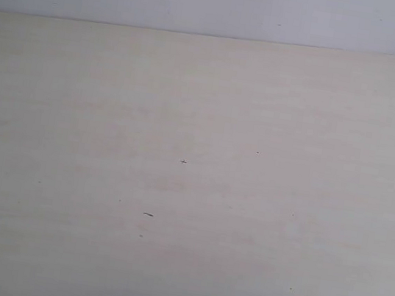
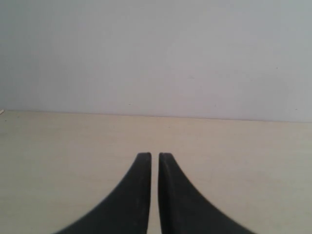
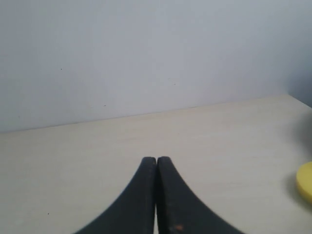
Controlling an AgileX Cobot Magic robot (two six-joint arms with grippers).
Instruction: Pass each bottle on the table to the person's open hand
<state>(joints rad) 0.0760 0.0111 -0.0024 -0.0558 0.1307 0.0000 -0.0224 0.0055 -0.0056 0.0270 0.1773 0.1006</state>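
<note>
The pale beige table (image 1: 191, 192) fills the exterior view, and no bottle, hand or gripper shows there. In the left wrist view my left gripper (image 2: 155, 155) hangs well above the table (image 2: 58, 146), its black fingers together but for a hairline slit, holding nothing. My right gripper (image 3: 156, 158) is shut and empty, fingertips touching, over the table (image 3: 234, 131). A rounded yellow thing (image 3: 306, 187) sits cut off at the edge of the right wrist view, off to one side of that gripper; I cannot tell whether it is the yellow bottle. The other bottles are out of view.
A plain pale wall (image 1: 219, 2) rises behind the table's far edge (image 1: 214, 36). A few tiny dark specks (image 1: 148, 214) mark the tabletop. The table's corner shows near the wall in the right wrist view.
</note>
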